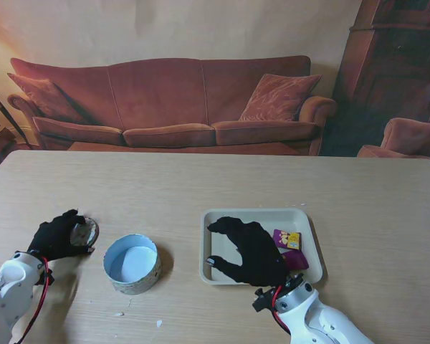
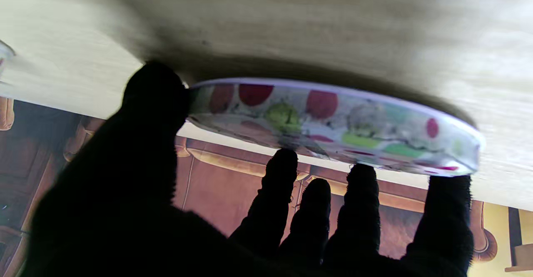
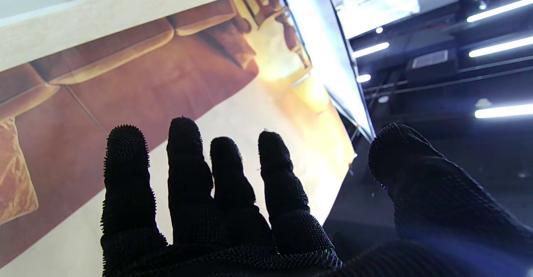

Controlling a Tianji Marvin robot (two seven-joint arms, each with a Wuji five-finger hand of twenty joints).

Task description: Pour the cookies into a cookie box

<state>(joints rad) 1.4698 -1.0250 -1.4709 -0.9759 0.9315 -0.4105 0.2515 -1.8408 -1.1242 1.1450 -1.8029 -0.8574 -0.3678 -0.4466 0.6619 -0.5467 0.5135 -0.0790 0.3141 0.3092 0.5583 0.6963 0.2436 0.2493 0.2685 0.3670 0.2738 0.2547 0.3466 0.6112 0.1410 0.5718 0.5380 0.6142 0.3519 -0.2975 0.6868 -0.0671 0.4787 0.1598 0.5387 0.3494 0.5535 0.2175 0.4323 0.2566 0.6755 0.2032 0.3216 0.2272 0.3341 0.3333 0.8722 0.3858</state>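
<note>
Background: rust-red three-seat sofa [image 1: 172,104] along a warm beige wall [image 1: 201,29], one matching cushion [image 1: 278,97] at each end. Dark wooden cabinet [image 1: 398,64] at far right; part of a red armchair [image 1: 408,137] beside it. Light wood-grain desk [image 1: 201,179] in foreground. Right wrist view: strip ceiling lights [image 3: 499,48].

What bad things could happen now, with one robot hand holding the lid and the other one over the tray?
1. The left hand pinches the lid only by its rim, tilted, so it might slip onto the table.
2. The right hand hangs open over the tray; reaching for the cookie packets, it could shove the tray.
3. The open cookie box stands between both arms and might get bumped.
</note>
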